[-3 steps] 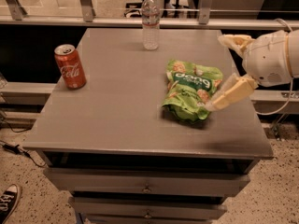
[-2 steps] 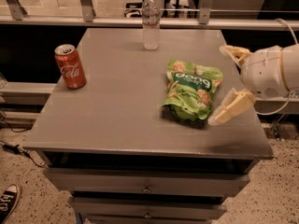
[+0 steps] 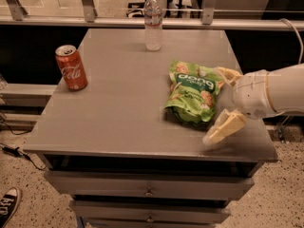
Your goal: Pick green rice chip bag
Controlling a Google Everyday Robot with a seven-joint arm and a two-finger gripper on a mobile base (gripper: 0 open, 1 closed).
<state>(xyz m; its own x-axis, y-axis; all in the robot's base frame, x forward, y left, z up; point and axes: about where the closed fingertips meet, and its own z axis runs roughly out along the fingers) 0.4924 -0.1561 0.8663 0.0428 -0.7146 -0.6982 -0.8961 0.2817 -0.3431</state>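
The green rice chip bag [image 3: 194,98] lies flat on the right half of the grey table [image 3: 118,113], its dark-green band with white lettering facing up. My gripper [image 3: 213,106] is just to the right of the bag, at its right edge, low over the table. It is open and empty: one tan finger [image 3: 227,73] is by the bag's upper right corner, the other finger [image 3: 223,127] is past its lower right corner. The white arm comes in from the right.
A red cola can [image 3: 71,67] stands upright at the table's left side. A clear water bottle [image 3: 153,21] stands at the back middle. A rail runs behind the table. Drawers sit under the tabletop, and a shoe [image 3: 7,208] is on the floor at lower left.
The gripper has moved toward the table's front edge and lower beside the bag, staying open. The bag, can and bottle have not moved.
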